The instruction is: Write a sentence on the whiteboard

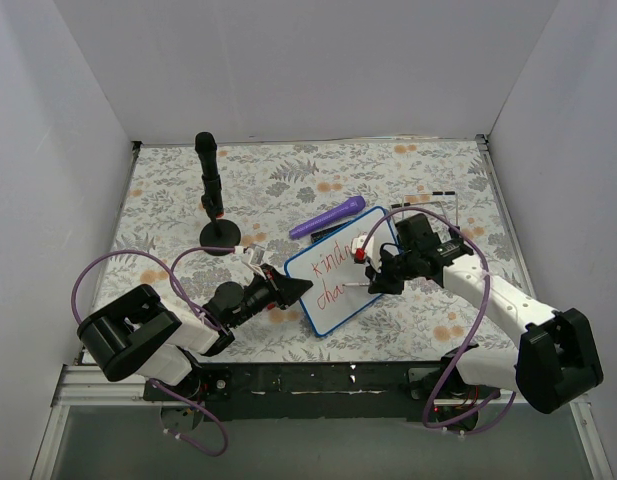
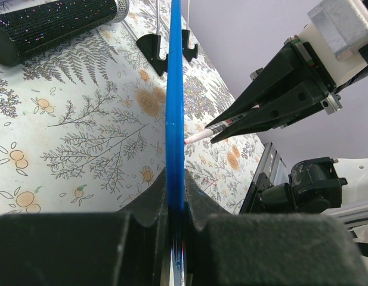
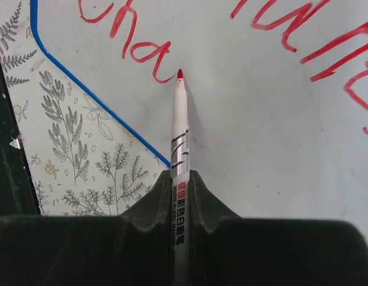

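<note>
The whiteboard [image 1: 338, 310] is held up at a slant above the floral mat [image 1: 168, 215] covering the tabletop, in front of and between the two arms. The sentence [image 1: 331, 257] is partly done: a first red line runs across the upper part of the whiteboard, and a second line beneath it so far reads "cha". The tip of the red pen [image 3: 180, 131] sits just after that last "a", touching the whiteboard's surface or a hair above it; the wrist view cannot settle which. The right tool [image 3: 181, 179] is clamped shut on the pen's barrel, with the pen in line with its fingers. The left tool [image 2: 176, 179] is closed on the whiteboard's blue frame partway along its left edge, holding it up. The step in hand looks like the next letter of the second word. It is best done with light, even pressure and short strokes, each letter matched in height and baseline to the "cha". The line should run parallel to the first and stop short of the whiteboard's right frame. The left grip should hold firm so the whiteboard cannot swivel under the pen. A purple microphone-shaped object lies just beyond the whiteboard's far edge, clear of the writing.
</note>
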You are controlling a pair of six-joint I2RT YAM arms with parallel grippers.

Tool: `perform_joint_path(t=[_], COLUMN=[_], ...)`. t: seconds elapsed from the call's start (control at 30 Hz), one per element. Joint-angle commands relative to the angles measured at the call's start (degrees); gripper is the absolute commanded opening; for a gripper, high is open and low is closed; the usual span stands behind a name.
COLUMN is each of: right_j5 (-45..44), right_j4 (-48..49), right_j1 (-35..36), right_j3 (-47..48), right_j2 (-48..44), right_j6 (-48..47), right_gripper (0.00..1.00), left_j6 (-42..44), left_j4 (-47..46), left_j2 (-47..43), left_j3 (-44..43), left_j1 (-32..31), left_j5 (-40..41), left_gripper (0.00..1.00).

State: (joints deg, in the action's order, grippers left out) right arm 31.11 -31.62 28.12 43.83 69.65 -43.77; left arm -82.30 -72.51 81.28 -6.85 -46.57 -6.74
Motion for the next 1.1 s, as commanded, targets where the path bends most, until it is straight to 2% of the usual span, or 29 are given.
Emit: perform_joint_path(t=[0.0,0.2,0.8,1.07], right_j5=[1.84,1.58,0.53,1.67], right_j4=[2.34,3.67,-2.48,-0.2], right_j1=[-0.43,-0.43,-0.43,-0.43], right_j3=[2.92,3.01,-1.21,0.55], right_j2=[-0.04,1.1,0.23,0.05], right_j6=[1.05,2.37,-2.9,-0.97], right_gripper=[0.01,0.01,0.01,0.01], left_j6=[1.09,1.18,1.27,1.18], left_j4=[-1.67,-1.58,-1.67,-1.41], left_j2=[-1.12,-1.38,-1.38,-1.21], left_j3=[-0.09,0.08,0.17,-0.09], left_j1=[-0.19,-0.19,-0.19,-0.19], left_j5=[-1.34,-1.34,-1.26,-1.52], left_gripper=[0.0,0.0,0.0,0.0])
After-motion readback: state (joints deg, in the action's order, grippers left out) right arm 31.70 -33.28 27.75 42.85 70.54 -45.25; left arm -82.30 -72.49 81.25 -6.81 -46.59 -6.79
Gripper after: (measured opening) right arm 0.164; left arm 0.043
